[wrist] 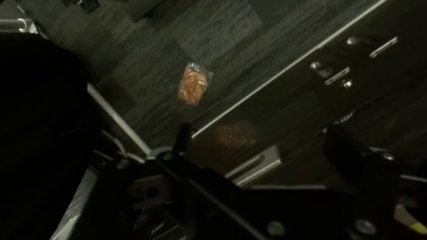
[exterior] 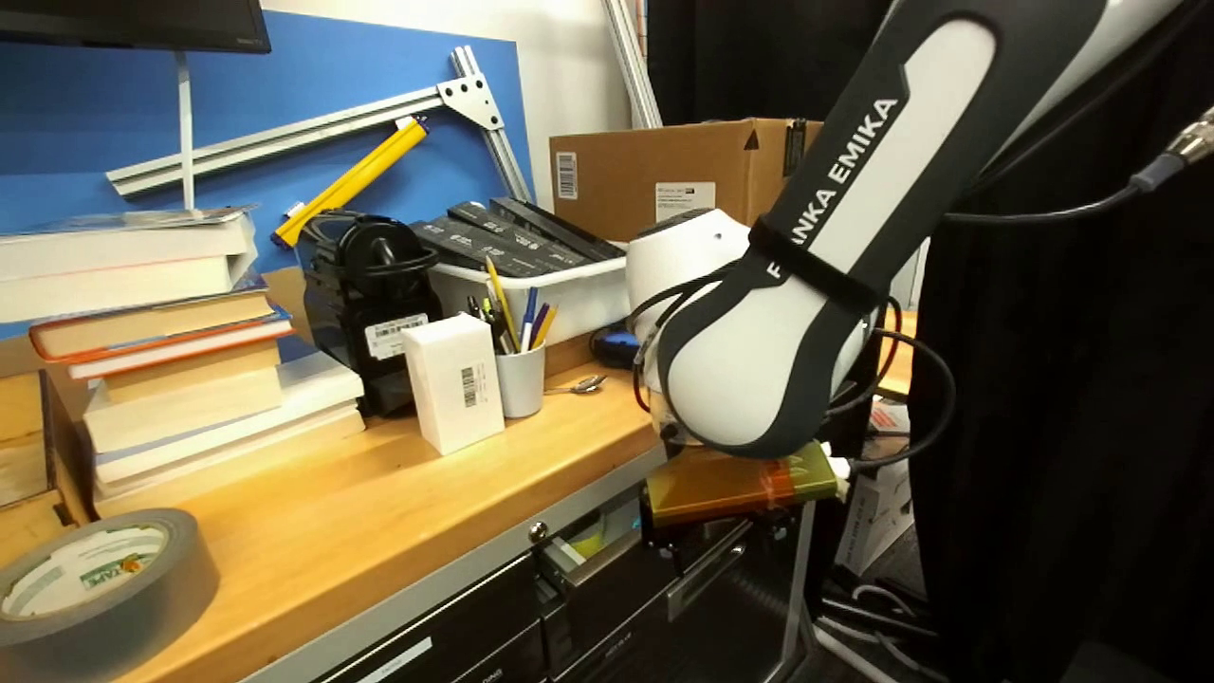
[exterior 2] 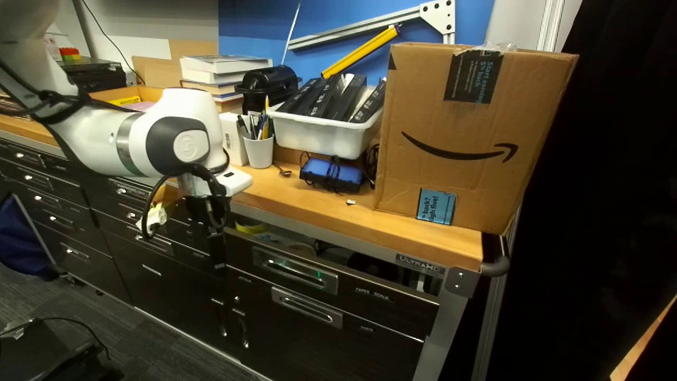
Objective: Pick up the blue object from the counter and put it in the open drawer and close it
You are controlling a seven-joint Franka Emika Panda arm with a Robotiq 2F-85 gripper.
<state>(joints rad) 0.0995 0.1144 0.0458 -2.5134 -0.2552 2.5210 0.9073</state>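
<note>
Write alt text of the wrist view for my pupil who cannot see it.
Open, empty robot jaws fill the foreground, with a metal handle on a dark cabinet showing between them. Beyond, an orange packet lies on grey carpet.

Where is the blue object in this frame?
In an exterior view, the blue object lies on the wooden counter in front of the white bin, between the spoon at left and the cardboard box at right.

The wrist view is dim and murky, the counter [exterior: 379, 512] bright in both exterior views
</note>
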